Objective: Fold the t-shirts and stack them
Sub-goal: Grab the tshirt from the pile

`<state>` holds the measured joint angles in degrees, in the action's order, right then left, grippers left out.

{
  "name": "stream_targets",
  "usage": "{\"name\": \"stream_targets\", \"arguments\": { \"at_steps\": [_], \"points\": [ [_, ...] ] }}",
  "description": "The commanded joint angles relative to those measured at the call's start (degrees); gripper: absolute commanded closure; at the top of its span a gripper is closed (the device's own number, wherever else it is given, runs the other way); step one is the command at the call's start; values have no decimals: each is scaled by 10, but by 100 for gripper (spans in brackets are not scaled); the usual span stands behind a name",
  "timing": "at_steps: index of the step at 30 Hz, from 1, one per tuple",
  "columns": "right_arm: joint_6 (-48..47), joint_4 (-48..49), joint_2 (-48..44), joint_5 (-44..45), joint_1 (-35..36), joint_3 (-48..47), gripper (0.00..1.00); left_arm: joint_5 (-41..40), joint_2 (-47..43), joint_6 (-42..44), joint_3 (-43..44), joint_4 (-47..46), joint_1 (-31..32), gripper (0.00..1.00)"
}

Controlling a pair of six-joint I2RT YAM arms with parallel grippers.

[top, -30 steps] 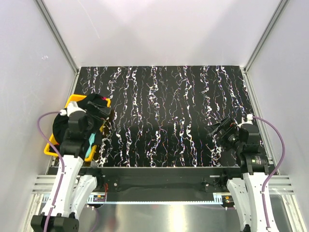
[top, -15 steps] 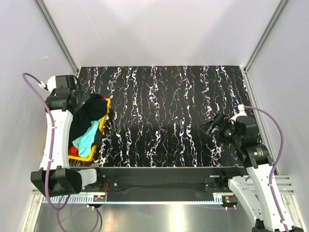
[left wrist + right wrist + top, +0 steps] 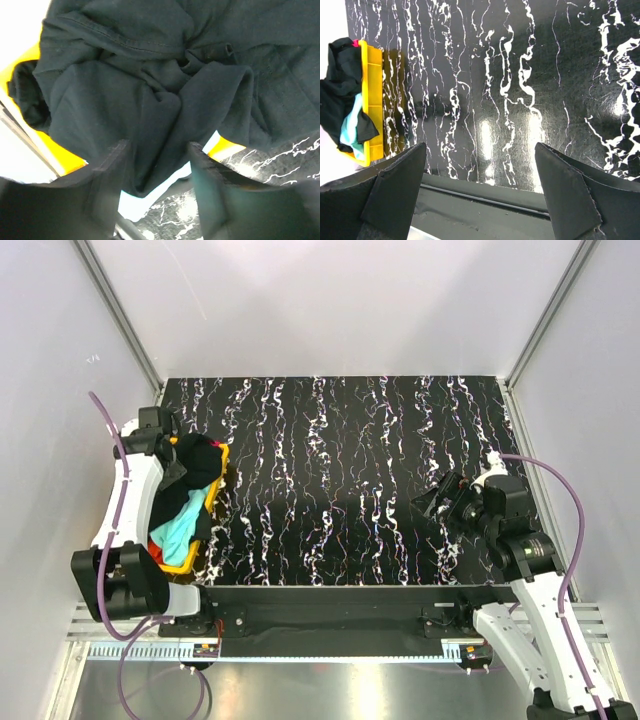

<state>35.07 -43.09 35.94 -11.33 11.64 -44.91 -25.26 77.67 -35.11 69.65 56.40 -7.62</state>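
The t-shirts lie crumpled in a yellow bin [image 3: 188, 562] at the table's left edge. The black one [image 3: 203, 462] is on top, with a turquoise one [image 3: 177, 530] below it and a bit of orange-red one [image 3: 157, 557] at the near end. My left gripper [image 3: 178, 452] is down in the pile. In the left wrist view its jaws [image 3: 157, 150] stand partly apart, either side of a hanging fold of the black t-shirt [image 3: 150, 75]. My right gripper [image 3: 440, 505] hovers wide open over the bare table at the right, holding nothing [image 3: 480, 145].
The bin's yellow rim [image 3: 65, 157] shows under the black cloth. The black marbled table [image 3: 340, 460] has white walls on three sides. Its front edge rail [image 3: 485, 197] lies just below my right fingers. The bin [image 3: 370, 100] shows far left in the right wrist view.
My left arm swung over the bin and its gripper dropped into the black t-shirt, jaws narrowing around a fold. The right arm shifted only slightly and stays open.
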Motion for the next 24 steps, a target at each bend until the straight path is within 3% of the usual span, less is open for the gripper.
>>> {"name": "stream_targets", "arguments": {
  "at_steps": [1,3,4,6,11,16,20,23,24],
  "points": [
    [-14,5,16,22,5,-34,4,13,-3,4,5,-48,-5,52],
    [-14,-1,25,21,5,-41,5,25,11,1,18,-47,-6,52],
    [-15,-3,35,21,5,-43,5,30,13,0,25,-47,-6,72],
    [-16,-9,44,24,6,-49,6,46,11,-3,59,-43,-6,100],
    [-17,-15,51,23,5,-53,6,74,-15,-34,187,-7,1,100],
    [-25,-18,52,45,4,-51,6,151,-51,18,370,-54,28,100],
    [-14,-19,58,57,5,-54,6,342,-66,32,425,-168,50,100],
    [6,-17,68,56,5,-52,6,388,-44,36,481,-219,118,100],
    [12,-18,70,55,5,-53,7,390,-34,47,498,-218,176,100]
  ]
}}
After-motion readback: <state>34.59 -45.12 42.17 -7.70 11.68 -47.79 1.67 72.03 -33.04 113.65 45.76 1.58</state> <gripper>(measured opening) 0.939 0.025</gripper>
